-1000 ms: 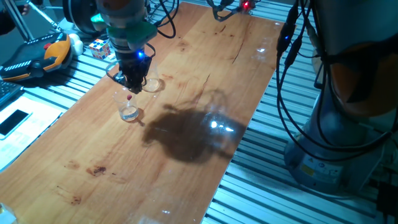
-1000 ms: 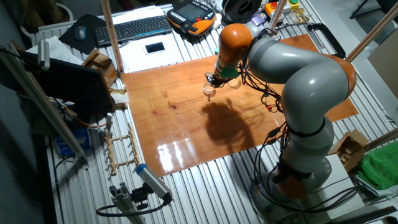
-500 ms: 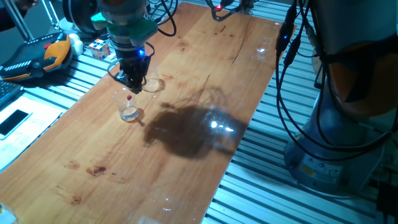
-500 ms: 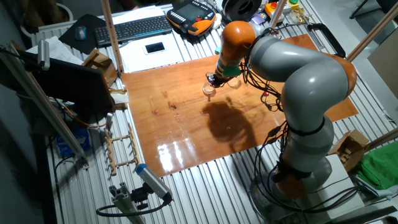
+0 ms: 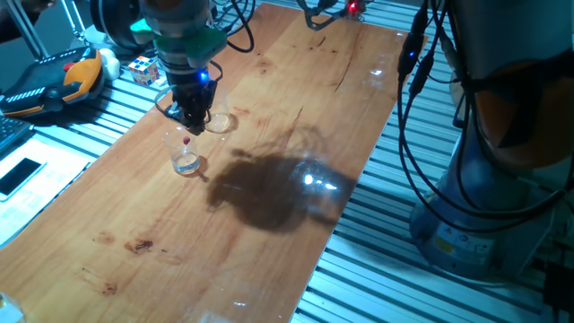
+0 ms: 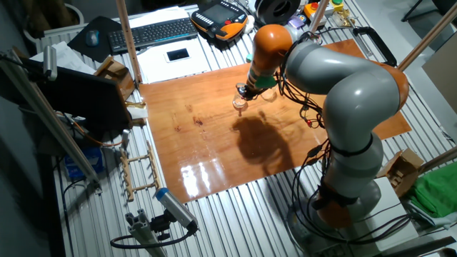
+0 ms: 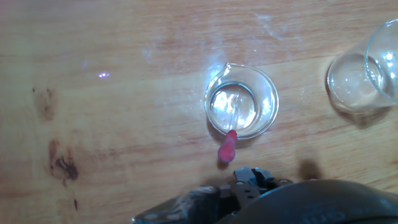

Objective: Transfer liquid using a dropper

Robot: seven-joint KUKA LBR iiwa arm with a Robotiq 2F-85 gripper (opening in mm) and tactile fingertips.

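gripper [image 5: 192, 123]: hangs right above the small glass cup, not touching it as far as the fixed views show; fingers are hidden in the hand view and too dark in the others, so honestly can't tell if they're spread or pressed together

small glass cup [image 7: 241, 109]: the landmark here, clear with a little pour spout, standing upright on the wooden table [image 5: 296, 99]

dropper [image 7: 228, 146]: sitting in the cup, thin clear tube down inside, red bulb leaning out over the cup's rim on the side toward the gripper; nothing seems to be gripping it

liquid [image 7: 231, 106]: just a pale glint at the bottom of the cup around the dropper's tube

second clear vessel [image 7: 367, 71]: near the cup, off to its right in the hand view, partly cut off by the picture edge; can't say if there's anything in it

dark stains [image 7: 59, 158]: a few marks in the wood, well apart from the cup, on its left in the hand view

arm's shadow [image 5: 269, 193]: big dark patch on the table just beside the cup
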